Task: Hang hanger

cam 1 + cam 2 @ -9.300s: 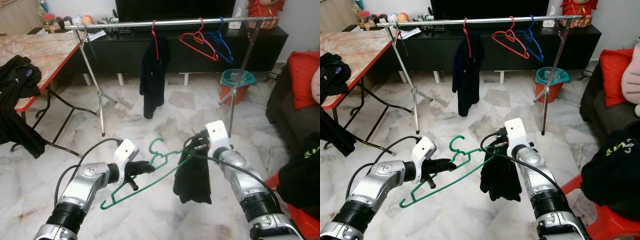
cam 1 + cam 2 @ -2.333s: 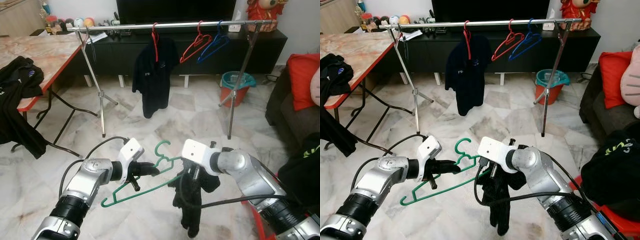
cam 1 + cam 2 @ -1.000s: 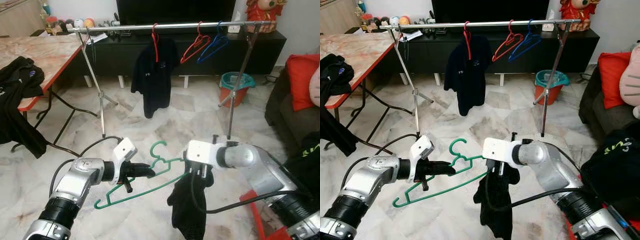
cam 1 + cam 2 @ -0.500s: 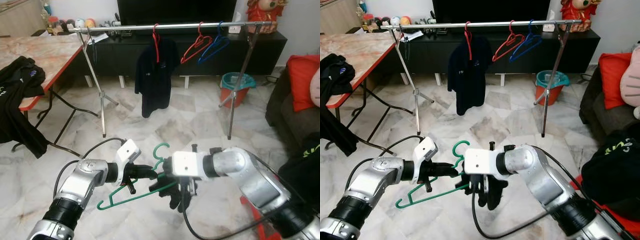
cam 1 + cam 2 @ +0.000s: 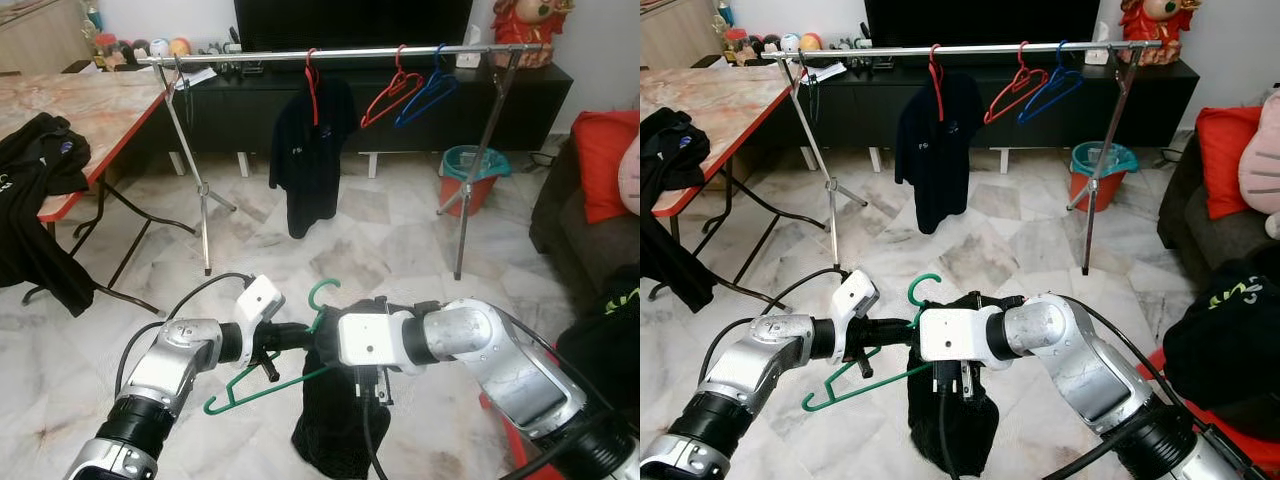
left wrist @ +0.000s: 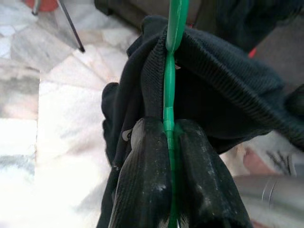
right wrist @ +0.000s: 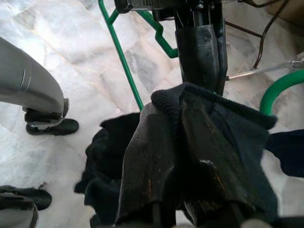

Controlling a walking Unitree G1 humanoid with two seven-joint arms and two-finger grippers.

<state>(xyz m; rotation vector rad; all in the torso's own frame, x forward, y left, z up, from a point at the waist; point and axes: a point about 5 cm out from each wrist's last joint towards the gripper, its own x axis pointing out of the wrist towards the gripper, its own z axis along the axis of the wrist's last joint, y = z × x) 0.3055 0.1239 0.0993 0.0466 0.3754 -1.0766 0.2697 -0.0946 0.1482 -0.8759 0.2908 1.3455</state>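
My left gripper is shut on the neck of a green hanger, held low in front of me with its hook pointing up. A black garment is draped over the hanger beside the hook and hangs down below it. My right gripper is shut on the garment's ribbed edge, right against the left fingers. Further back stands a clothes rack with a black shirt on a red hanger. An empty red hanger and a blue hanger hang beside it.
A marble-topped table with black clothes stands at the left. Beyond the rack's right leg sits a red bucket with a teal liner. A dark sofa with a red cushion and a red stool are at the right. Marble floor lies between me and the rack.
My right gripper has brought the black garment left onto the green hanger. The cloth now covers the hanger's right shoulder and hangs lower. The left gripper has held the hanger about still.
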